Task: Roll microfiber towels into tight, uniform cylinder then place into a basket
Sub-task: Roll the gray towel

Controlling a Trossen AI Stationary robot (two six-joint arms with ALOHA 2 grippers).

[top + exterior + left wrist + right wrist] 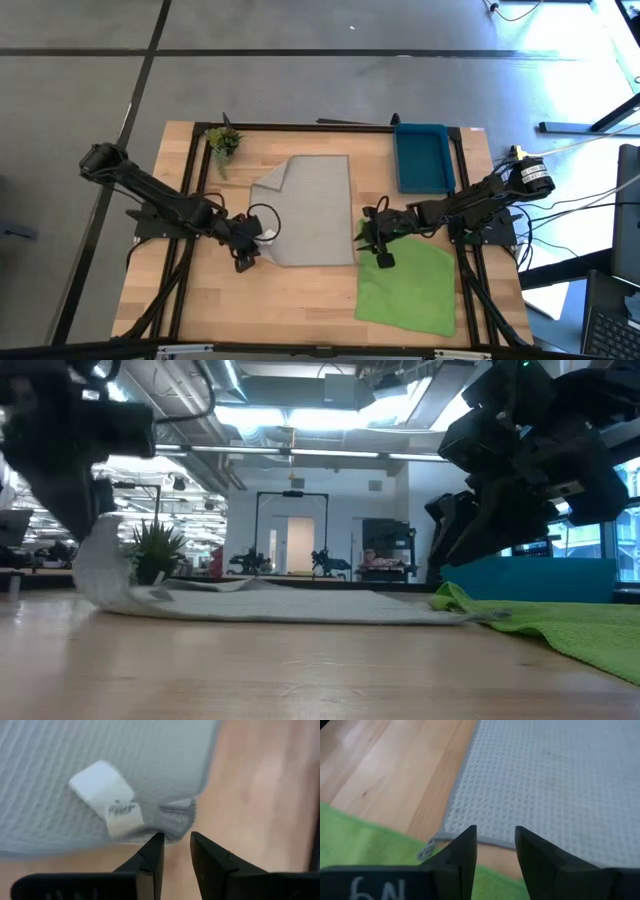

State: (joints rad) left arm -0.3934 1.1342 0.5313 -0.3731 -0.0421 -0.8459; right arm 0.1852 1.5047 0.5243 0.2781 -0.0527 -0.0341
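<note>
With the grey towel [310, 212] mid-table, both arms were setting up the roll: left gripper [176, 841] and right gripper [495, 836], jaws slightly parted, seemingly empty, at its 7 and 5 o'clock corners, needing to pinch next.

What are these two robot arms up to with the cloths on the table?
The arms are working on a grey towel spread on the wooden table. The left gripper is at its near left corner by the white tag, fingers slightly apart; the right gripper hovers open at the near right corner. A green towel lies flat, and the blue basket holds nothing.
</note>
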